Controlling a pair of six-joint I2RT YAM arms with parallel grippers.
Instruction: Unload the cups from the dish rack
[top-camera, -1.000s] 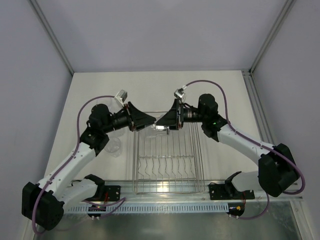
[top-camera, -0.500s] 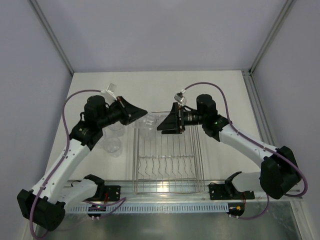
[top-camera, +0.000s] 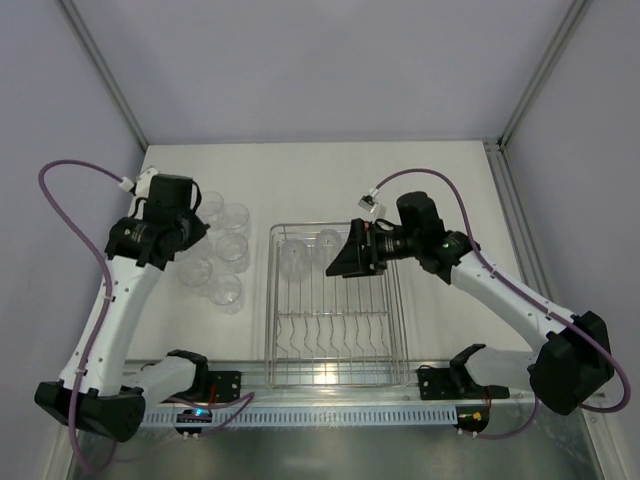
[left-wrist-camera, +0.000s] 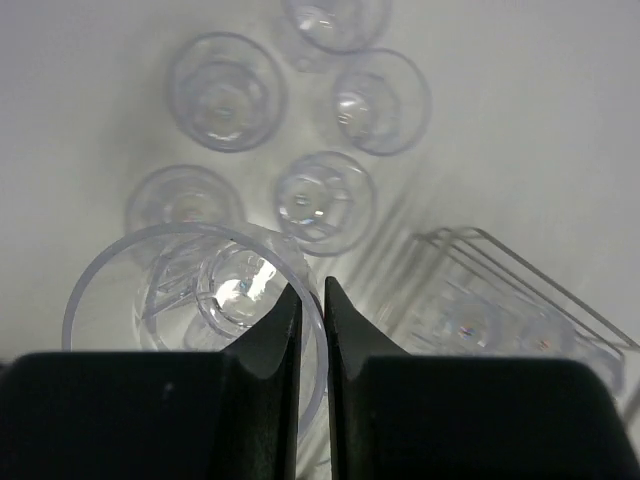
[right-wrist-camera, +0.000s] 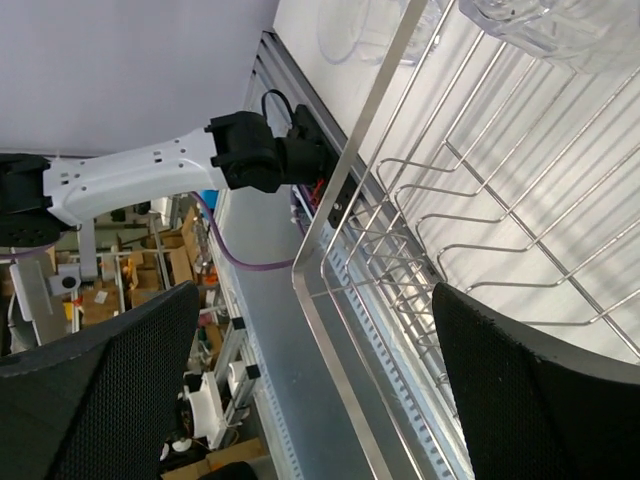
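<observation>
Off the left side of the dish rack (top-camera: 345, 300), we find the left gripper (left-wrist-camera: 310, 292) with its fingers (left-wrist-camera: 268, 345) almost together, pinching the wall of a clear plastic cup (left-wrist-camera: 130, 290). One finger sits inside the rim and the other outside. From the overhead view the wrist hides this cup, but it hangs well above the table (top-camera: 440, 180).

Between that gripper and the rack's left rim, five more cups (top-camera: 232, 250) stand upright on the table in a loose cluster, mouths up, near one another.

Inside the rack, at its far end towards the left corner, we make out two cups (top-camera: 293, 257) side by side on the wire bars. The wrist view hints at a third beside them, but it is too faint to be sure. A row of curved prongs (top-camera: 330, 335) crosses the rack's near half.

Just right of those racked cups, the right gripper (top-camera: 343, 256) hovers over the rack's far half. Its fingers are spread wide apart, and the rack's rim and bars show between them.
</observation>
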